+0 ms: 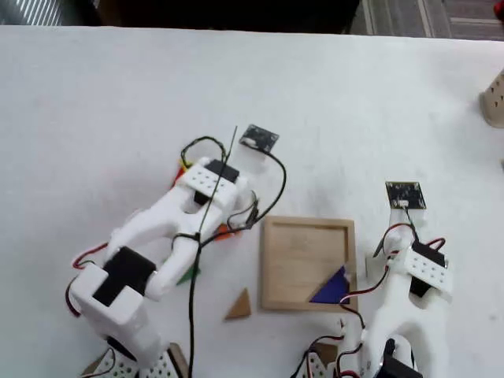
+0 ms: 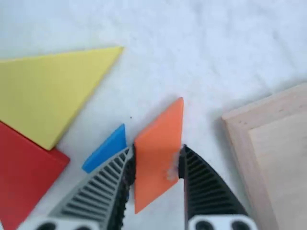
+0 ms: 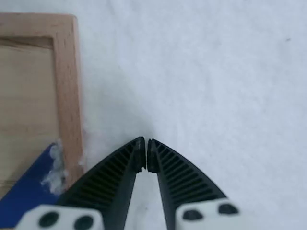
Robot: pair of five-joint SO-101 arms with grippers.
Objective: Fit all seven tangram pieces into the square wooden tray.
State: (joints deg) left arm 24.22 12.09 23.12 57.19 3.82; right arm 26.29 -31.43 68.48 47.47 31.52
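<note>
Both fingers of my left gripper (image 2: 157,152) squeeze the orange piece (image 2: 158,139), left of the tray (image 1: 307,224) at lower middle. A light blue piece (image 2: 105,146) crowds one finger. My right gripper (image 3: 146,146) is pinched shut on nothing beside the tray.

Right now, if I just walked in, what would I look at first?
First, the left gripper pinching an orange piece beside the tray. Next, the dark blue piece in the tray corner nearest the shut right gripper. A yellow piece and a red piece lie close to the orange one.

Blue triangle (image 1: 332,288) in wooden tray (image 1: 299,252) corner
</note>
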